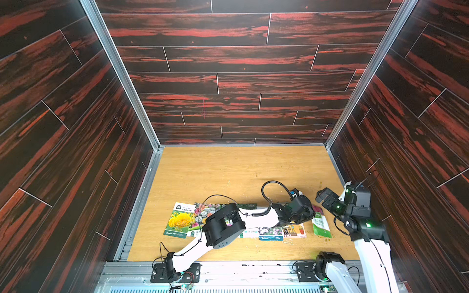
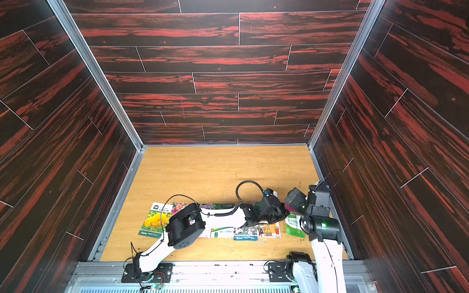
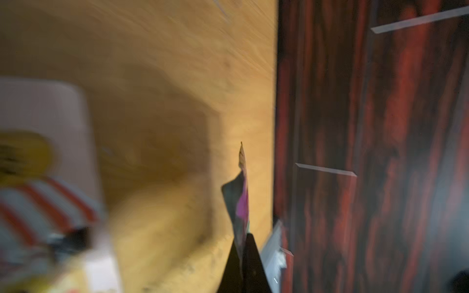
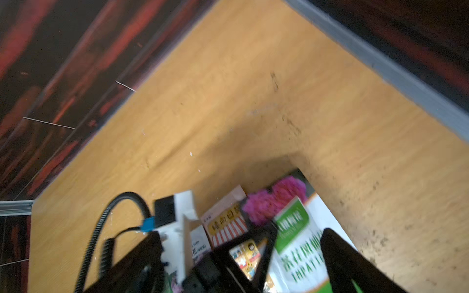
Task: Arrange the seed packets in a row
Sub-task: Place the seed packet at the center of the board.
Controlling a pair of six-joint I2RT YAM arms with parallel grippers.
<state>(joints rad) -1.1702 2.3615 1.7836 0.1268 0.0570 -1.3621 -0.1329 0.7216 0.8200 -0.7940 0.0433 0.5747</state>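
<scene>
Left gripper [image 3: 244,253]: jaws together, clamped on the edge of the magenta-flower packet [image 3: 242,203], which the left wrist view shows edge-on and slightly bent. Right gripper [image 4: 300,229]: jaws wide apart and holding nothing, hovering over the same packet, whose green-and-white label faces up. In both top views this packet [image 1: 321,223] lies tilted at the robot's right end of the near strip of the table [image 1: 228,172], with the left gripper [image 1: 305,211] at its inner edge and the right gripper [image 1: 322,196] just beyond it. Towards the robot's left lie, in order, the orange-illustration packet [image 1: 294,230], the purple-flower packet [image 1: 270,232], packets largely hidden under the left arm, the mixed-flower packet [image 1: 205,213] and the yellow-flower packet [image 1: 179,220], the last two overlapping. Dark red wood-grain walls [image 1: 228,63] enclose the table on three sides.
</scene>
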